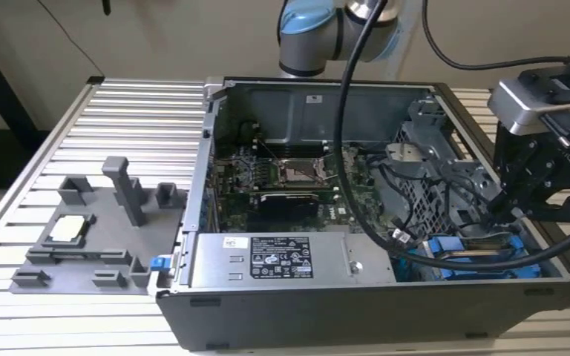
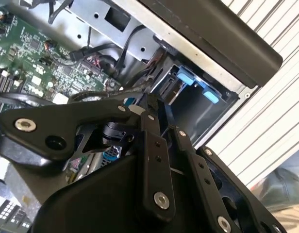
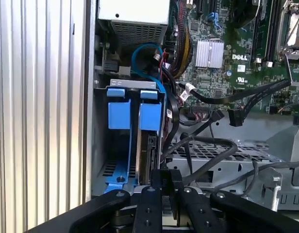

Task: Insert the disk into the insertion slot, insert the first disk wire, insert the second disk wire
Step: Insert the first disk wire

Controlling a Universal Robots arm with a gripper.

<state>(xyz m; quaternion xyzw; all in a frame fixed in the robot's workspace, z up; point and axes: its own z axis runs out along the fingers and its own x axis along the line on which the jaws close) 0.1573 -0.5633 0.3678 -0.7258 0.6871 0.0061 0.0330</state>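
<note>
The disk (image 3: 148, 145) stands on edge in its blue frame inside the insertion slot (image 3: 115, 160), at the corner of the open computer case (image 1: 364, 311) on the exterior view's right. Its silver edge (image 1: 483, 243) shows between blue rails. My gripper (image 3: 166, 182) sits at the disk's near end with its fingers close together on a black disk wire's connector. In the exterior view the gripper (image 1: 508, 215) hangs just above that bay. Loose black disk wires with connectors (image 3: 235, 116) lie beside the slot, and one white-tagged plug (image 3: 188, 90) is close to the disk.
A grey labelled power-supply box (image 1: 280, 259) fills the case's front, with the green motherboard (image 1: 285, 185) behind it. A metal drive cage (image 3: 222, 155) and a blue cable loop (image 3: 144, 48) crowd the slot. A grey parts fixture (image 1: 97, 230) stands on the slatted table at the exterior view's left.
</note>
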